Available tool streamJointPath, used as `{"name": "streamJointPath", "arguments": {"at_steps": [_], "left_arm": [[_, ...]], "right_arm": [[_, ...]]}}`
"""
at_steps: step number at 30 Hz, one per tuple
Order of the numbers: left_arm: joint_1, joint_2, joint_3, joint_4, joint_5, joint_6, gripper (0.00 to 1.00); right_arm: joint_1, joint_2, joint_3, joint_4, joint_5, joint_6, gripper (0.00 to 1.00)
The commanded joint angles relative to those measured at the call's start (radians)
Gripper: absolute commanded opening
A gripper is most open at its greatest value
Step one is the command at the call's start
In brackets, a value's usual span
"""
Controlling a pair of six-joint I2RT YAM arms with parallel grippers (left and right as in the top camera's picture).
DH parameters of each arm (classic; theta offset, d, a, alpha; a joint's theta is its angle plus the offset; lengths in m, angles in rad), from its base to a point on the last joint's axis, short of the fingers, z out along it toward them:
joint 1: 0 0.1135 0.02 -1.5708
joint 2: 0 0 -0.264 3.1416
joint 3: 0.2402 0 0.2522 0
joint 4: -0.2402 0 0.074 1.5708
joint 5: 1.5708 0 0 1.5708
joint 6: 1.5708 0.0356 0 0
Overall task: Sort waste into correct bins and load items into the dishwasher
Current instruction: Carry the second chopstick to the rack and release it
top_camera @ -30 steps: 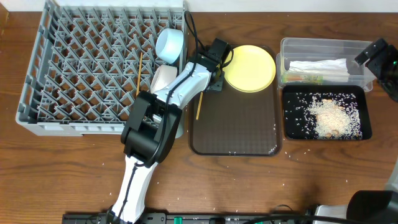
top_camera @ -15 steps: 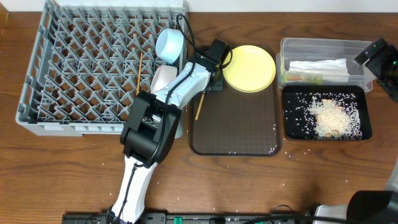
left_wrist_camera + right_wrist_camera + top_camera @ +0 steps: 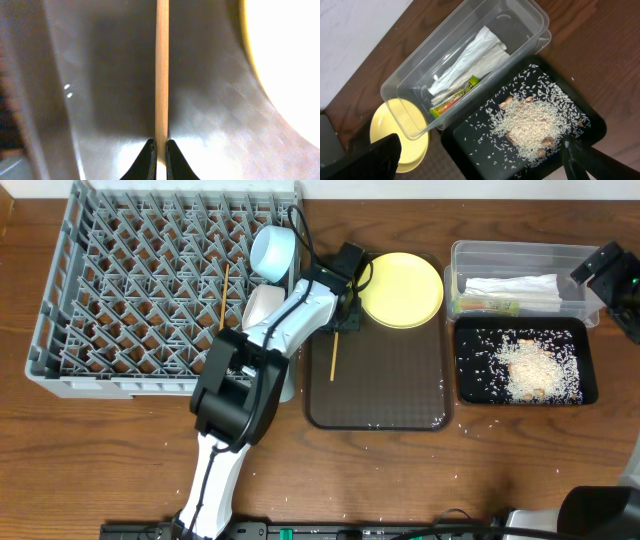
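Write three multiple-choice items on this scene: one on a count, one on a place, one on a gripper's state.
1. Chopsticks lying in the dish rack: A none; B one; C three.
2. Most of the rice lies in: A the dish rack; B the clear tub; C the black tray.
3. The left gripper is: A shut on a chopstick; B open and empty; C shut on a napkin.

Answers:
1 B: a lone chopstick lies among the pegs.
2 C: the grains are heaped in the black tray.
3 A: the left wrist view shows both fingertips pressed against the stick.
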Motion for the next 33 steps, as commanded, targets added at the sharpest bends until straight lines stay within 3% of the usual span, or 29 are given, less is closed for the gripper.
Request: {"name": "streamJointPath", "arguments": {"at_steps": [1, 9, 13, 18, 26, 33], "left_arm": [[0.005, -0.181, 0.000, -0.037, 0.012, 0.079, 0.07], [0.080, -0.523, -0.001, -0.127, -0.077, 0.221, 0.08], [0.158, -0.601, -0.001, -0.167, -0.237, 0.292, 0.07], [0.265, -0.575, -0.029, -0.166, -0.300, 0.450, 0.07], [0.363, -0.407, -0.032, -0.151, -0.296, 0.452, 0.07], [0.370, -0.279, -0.032, -0.153, -0.293, 0.435, 0.08]], "right_arm": [[-0.001, 0.003, 0.001, -0.001, 0.000, 0.014, 0.99], [-0.001, 0.003, 0.001, -0.001, 0.000, 0.014, 0.99], [-0.001, 0.003, 0.001, -0.001, 0.000, 0.014, 0.99], [-0.001, 0.003, 0.001, -0.001, 0.000, 0.014, 0.99], [-0.001, 0.003, 0.001, -0.001, 0.000, 0.014, 0.99], [-0.001, 0.003, 0.001, -0.001, 0.000, 0.014, 0.99]]}}
